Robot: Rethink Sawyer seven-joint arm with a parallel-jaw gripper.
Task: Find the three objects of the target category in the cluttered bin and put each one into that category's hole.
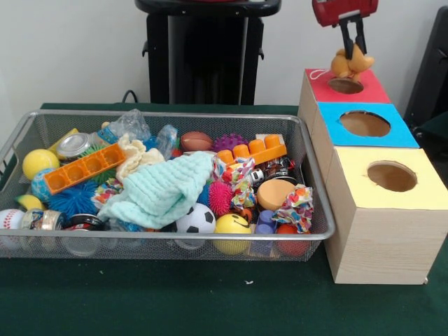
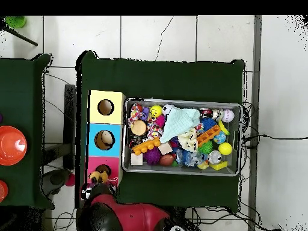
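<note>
Surface (image 1: 210, 301): green cloth, bare at the camera's edge; it carries the bin and the wooden boxes.
Bin (image 1: 175, 239): silver wire-mesh basket, well off to the side of the gripper and lower, nearer the camera in the front view; packed with balls, a mint cloth (image 1: 164, 192), orange blocks and other small toys.
Gripper (image 1: 353, 50): hangs directly over the red-topped box, its black fingers pressed onto a small orange-yellow plush toy (image 1: 350, 63).
Plush toy: dangles from the gripper just above the red box's hole (image 1: 345, 85); whether it touches the rim cannot be told.
Boxes: red-topped box (image 1: 367, 89) right beneath the gripper, blue-topped box (image 1: 371, 129) next along toward the camera, yellow-topped box (image 1: 395, 196) nearest the camera.
Step in hand: apparently the drop, with one picked object poised over the red hole.
Next move: probably to lower a little, centre the toy over the opening and release, since the floppy toy could catch on the rim; then back to the bin to search for more.
</note>
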